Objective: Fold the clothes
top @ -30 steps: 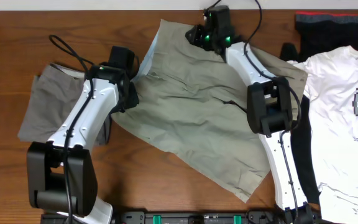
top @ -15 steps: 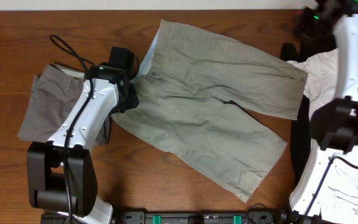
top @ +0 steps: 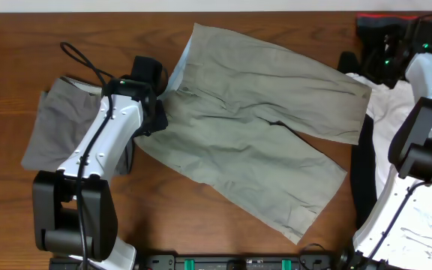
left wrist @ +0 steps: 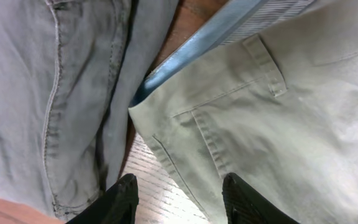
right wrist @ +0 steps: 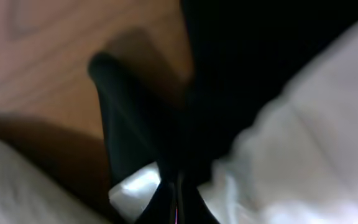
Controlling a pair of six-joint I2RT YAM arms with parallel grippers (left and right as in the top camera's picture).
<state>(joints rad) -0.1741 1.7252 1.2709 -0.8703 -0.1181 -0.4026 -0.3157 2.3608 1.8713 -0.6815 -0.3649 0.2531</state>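
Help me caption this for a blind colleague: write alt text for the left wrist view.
Pale khaki shorts with light blue waistband lining fill the right; darker grey shorts lie left, wooden table showing between. The left gripper, open, hangs at the bottom.

You have bare table (top: 178, 225) in front of the khaki shorts (top: 253, 127) and along the far left edge. Your left arm (top: 107, 142) blocks the gap between those and the grey shorts (top: 51, 131); your right arm (top: 426, 142) stands over the white T-shirt (top: 377, 105), crowding the right side.
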